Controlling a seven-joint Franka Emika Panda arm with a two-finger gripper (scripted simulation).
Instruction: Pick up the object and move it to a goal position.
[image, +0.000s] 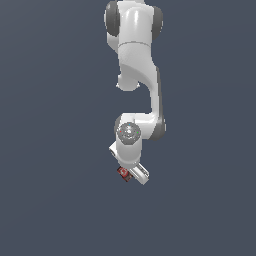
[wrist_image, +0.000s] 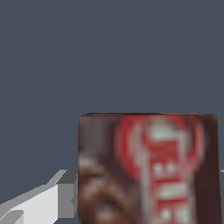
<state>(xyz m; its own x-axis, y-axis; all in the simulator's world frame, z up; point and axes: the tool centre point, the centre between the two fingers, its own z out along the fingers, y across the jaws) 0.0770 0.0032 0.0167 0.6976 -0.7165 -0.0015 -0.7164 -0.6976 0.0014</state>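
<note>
The object (wrist_image: 148, 166) is a small flat box, dark brown with a red-and-white label, and it fills much of the wrist view. It sits between the fingers of my gripper (wrist_image: 148, 197). One grey finger (wrist_image: 65, 197) presses against its side; the other finger is almost out of the picture. In the exterior view the object (image: 123, 173) is a tiny red-brown spot at the tip of my gripper (image: 128, 175), on the side toward the exterior view's left, under the white hand. The gripper is shut on the object.
The white arm (image: 137, 60) reaches down from the top of the exterior view. Around and beneath it lies only a plain dark grey-blue surface (image: 50, 150). No marker or other thing shows.
</note>
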